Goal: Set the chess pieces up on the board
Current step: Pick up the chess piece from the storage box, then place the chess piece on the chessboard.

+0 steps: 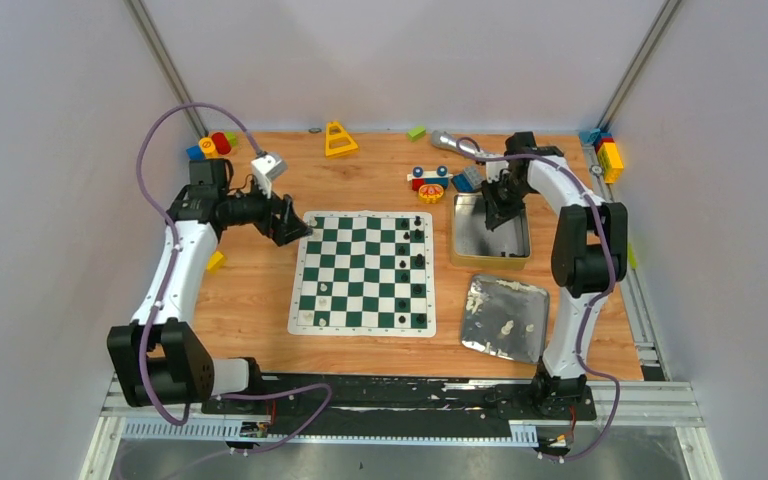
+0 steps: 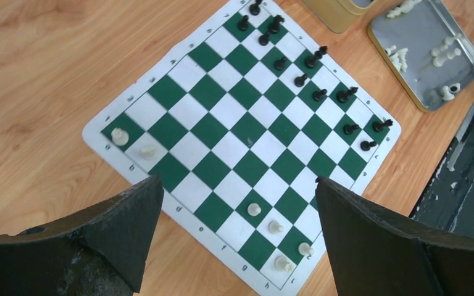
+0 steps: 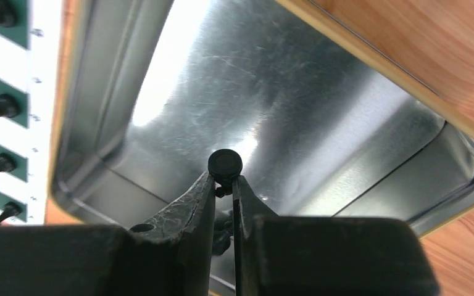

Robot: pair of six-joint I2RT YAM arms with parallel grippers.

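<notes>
Tin [image 3: 345, 92] holds right hand [image 3: 223, 185] pinching black piece [image 3: 225, 163]; tray [image 2: 416, 37] holds white pieces [image 2: 443, 57]; left hand [image 2: 236, 180] wide.

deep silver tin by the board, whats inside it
The right gripper, closed on one black chess piece. The tin floor around it is bare metal; the part beneath the gripper is hidden.

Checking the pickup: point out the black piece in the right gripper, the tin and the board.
black piece [image 3: 225, 163], right wrist view, its round end.
tin [image 3: 253, 80], right wrist view, bare metal inside.
board [image 1: 365, 270], top external view, bare middle square.
</notes>
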